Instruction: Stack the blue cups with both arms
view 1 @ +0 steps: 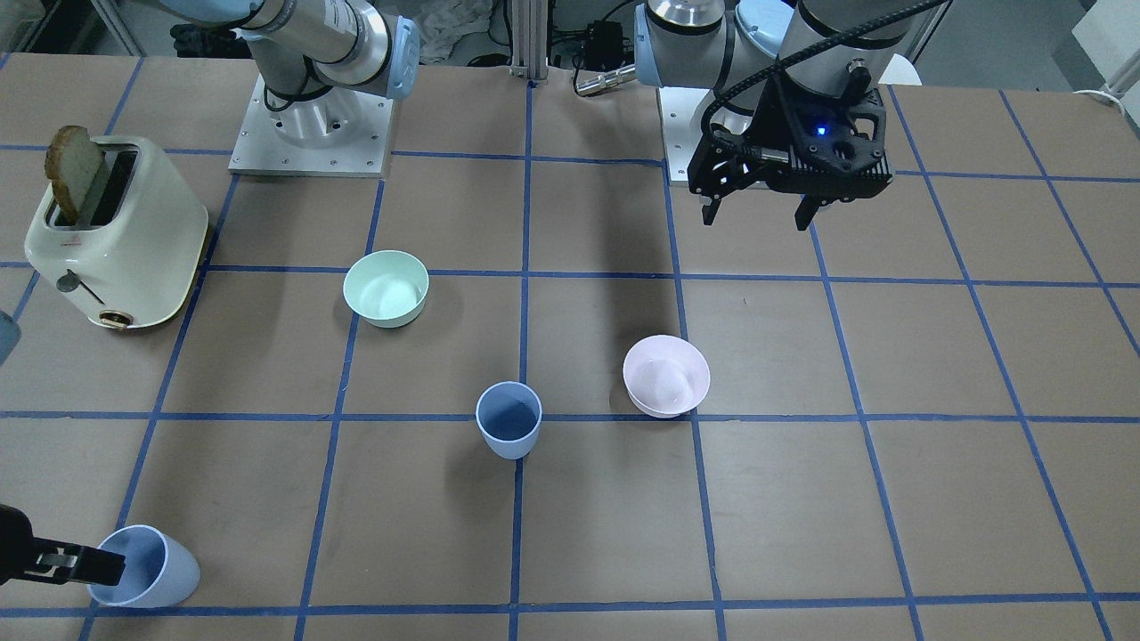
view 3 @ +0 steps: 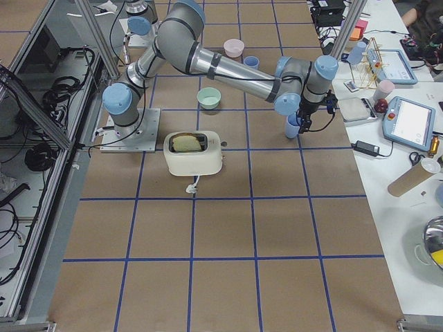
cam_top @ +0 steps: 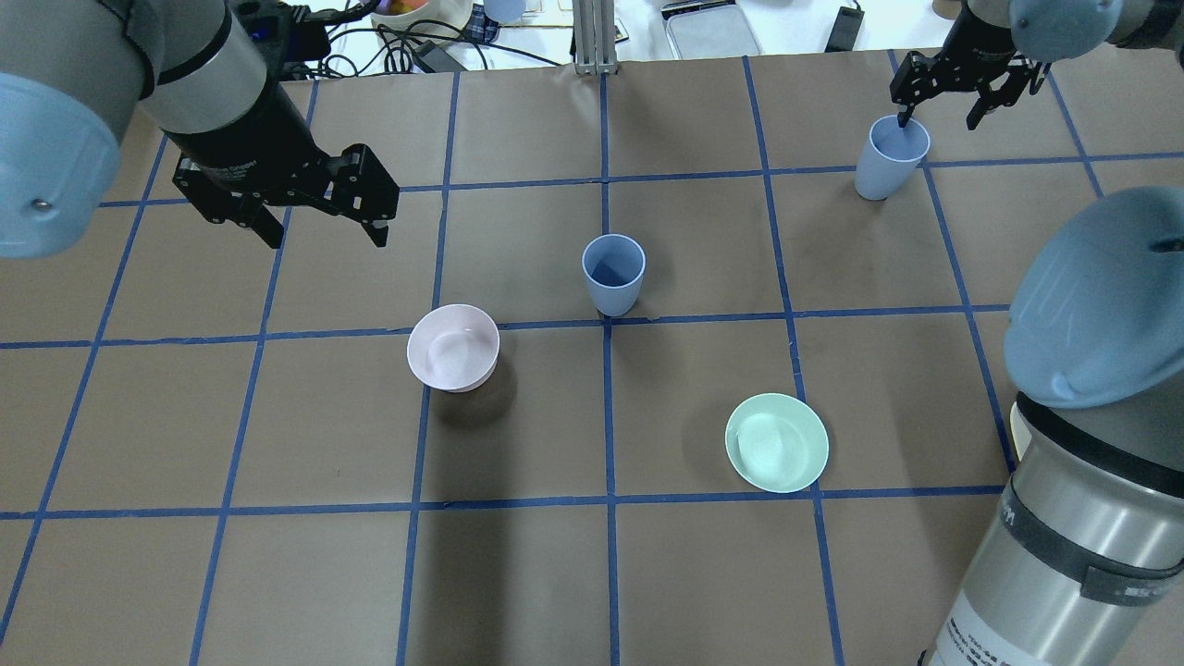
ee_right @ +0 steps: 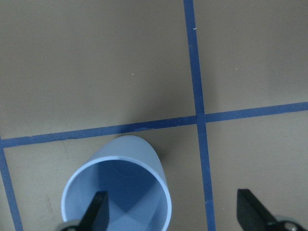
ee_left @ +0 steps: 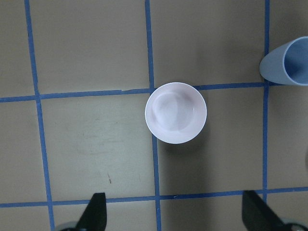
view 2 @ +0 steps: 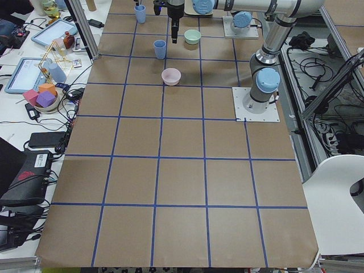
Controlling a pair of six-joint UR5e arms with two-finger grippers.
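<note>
One blue cup (cam_top: pixel 612 273) stands upright near the table's middle; it also shows in the front view (view 1: pixel 508 418). The second blue cup (cam_top: pixel 890 157) stands at the far right; it also shows in the front view (view 1: pixel 147 565) and the right wrist view (ee_right: pixel 118 187). My right gripper (cam_top: pixel 938 120) is open, with one finger (ee_right: pixel 98 211) above this cup's mouth and the other finger outside, well clear of it. My left gripper (cam_top: pixel 326 239) is open and empty. It hovers above the table, left of the middle cup and behind the pink bowl (ee_left: pixel 175 113).
A pale pink bowl (cam_top: pixel 453 347) sits left of the middle cup. A mint-green bowl (cam_top: pixel 776 442) sits nearer the robot on the right. A cream toaster (view 1: pixel 116 236) with a bread slice stands at the right arm's side of the table.
</note>
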